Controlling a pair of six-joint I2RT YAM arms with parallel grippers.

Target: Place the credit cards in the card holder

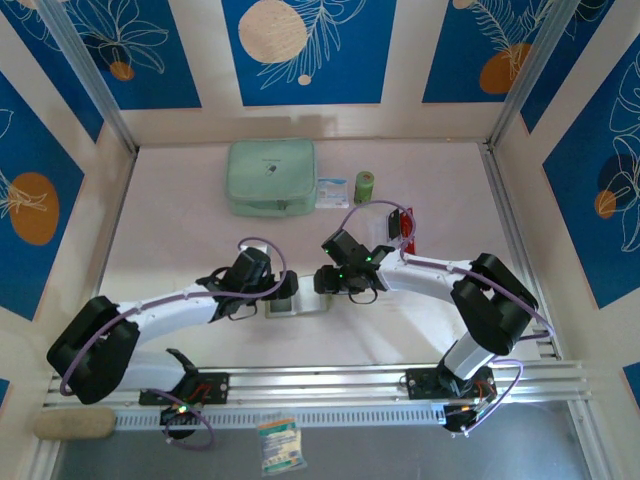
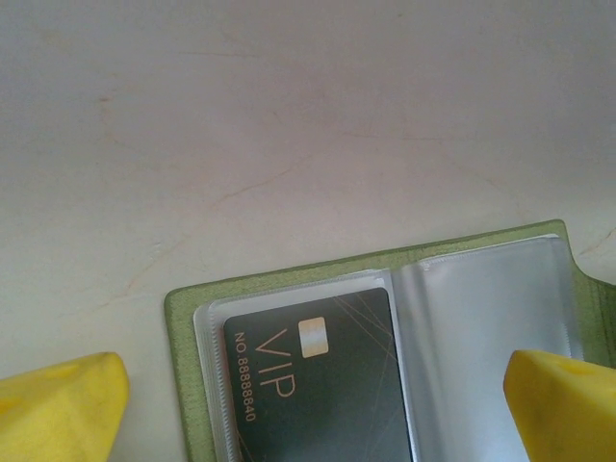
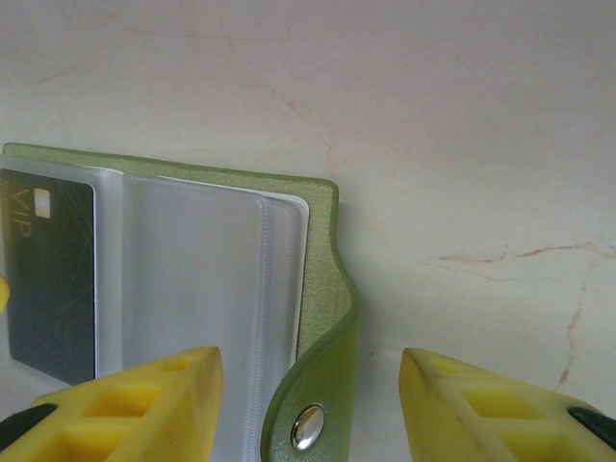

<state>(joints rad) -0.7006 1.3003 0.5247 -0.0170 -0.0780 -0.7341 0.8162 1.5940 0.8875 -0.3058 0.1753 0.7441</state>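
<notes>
The olive-green card holder (image 2: 183,337) lies open on the table, its clear sleeves facing up. A black credit card (image 2: 318,375) marked VIP sits inside the left sleeve; the sleeve beside it looks empty. My left gripper (image 2: 313,414) is open, its yellow fingers (image 2: 63,409) wide apart, the left one beside the holder and the right one over its right sleeve. My right gripper (image 3: 310,409) is open around the snap-button tab (image 3: 313,404) of the card holder (image 3: 322,250), with gaps on both sides. The black card (image 3: 48,279) shows at the left there. From above, the card holder (image 1: 296,304) lies between both grippers, and red credit cards (image 1: 404,222) stand further back right.
A pale mint zip pouch (image 1: 271,177) lies at the back of the table, with a small white packet (image 1: 333,192) and a green cylinder (image 1: 365,187) to its right. Aluminium rails run along the table's near edge (image 1: 320,385).
</notes>
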